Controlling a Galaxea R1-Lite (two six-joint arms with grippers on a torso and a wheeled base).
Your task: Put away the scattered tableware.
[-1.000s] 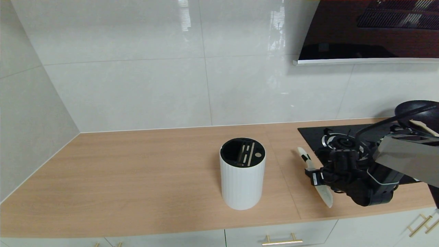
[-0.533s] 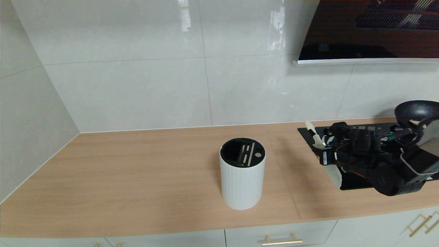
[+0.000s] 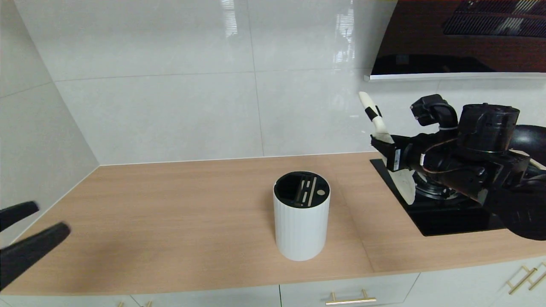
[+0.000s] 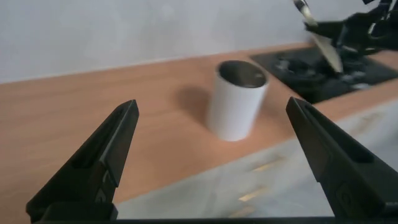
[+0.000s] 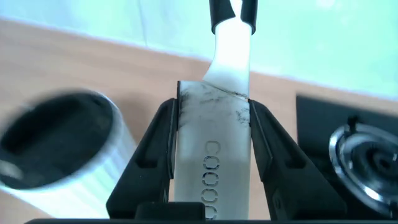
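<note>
Clamped flat across the blade in right hand (image 3: pixel 390 155): knife (image 3: pixel 377 123), handle up, high over hob (image 3: pixel 443 217) edge, well right of holder (image 3: pixel 301 217). Left hand (image 3: pixel 25 232) spread wide. Probably light, stiff, slick; best pinched near the handle.

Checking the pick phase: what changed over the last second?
The right gripper, shut on the white flat-bladed utensil with a black-banded handle, lifted it from the wooden countertop beside the black hob to well above it. The open left gripper came into view at the robot's left. The white ribbed cylindrical holder stayed put.
</note>
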